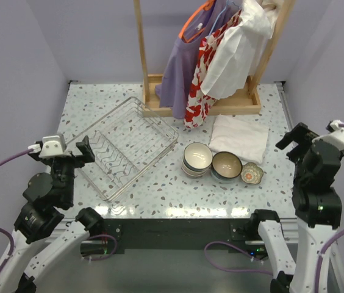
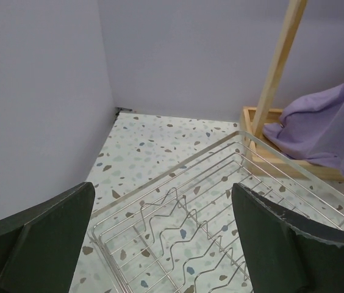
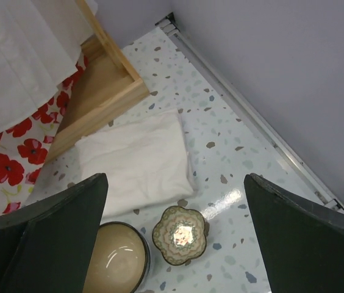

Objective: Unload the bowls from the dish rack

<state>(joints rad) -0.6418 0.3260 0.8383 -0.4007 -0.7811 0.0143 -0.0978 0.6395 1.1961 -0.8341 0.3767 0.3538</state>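
The silver wire dish rack [image 1: 123, 146] lies at the left of the table and holds no bowls; its zigzag dividers fill the left wrist view [image 2: 215, 207]. A stack of bowls [image 1: 197, 159] stands on the table right of the rack. Beside it are a bowl with a beige inside [image 1: 226, 165] and a small flower-shaped patterned bowl [image 1: 252, 174]. Both also show in the right wrist view, the beige bowl [image 3: 116, 259] and the flower-shaped bowl [image 3: 180, 235]. My left gripper [image 1: 80, 154] is open and empty, raised at the rack's near left corner. My right gripper [image 1: 291, 139] is open and empty, raised right of the bowls.
A folded white cloth [image 1: 239, 137] lies behind the bowls. A wooden clothes stand [image 1: 160, 97] with hanging garments stands at the back. Purple walls close in on the left, right and back of the table.
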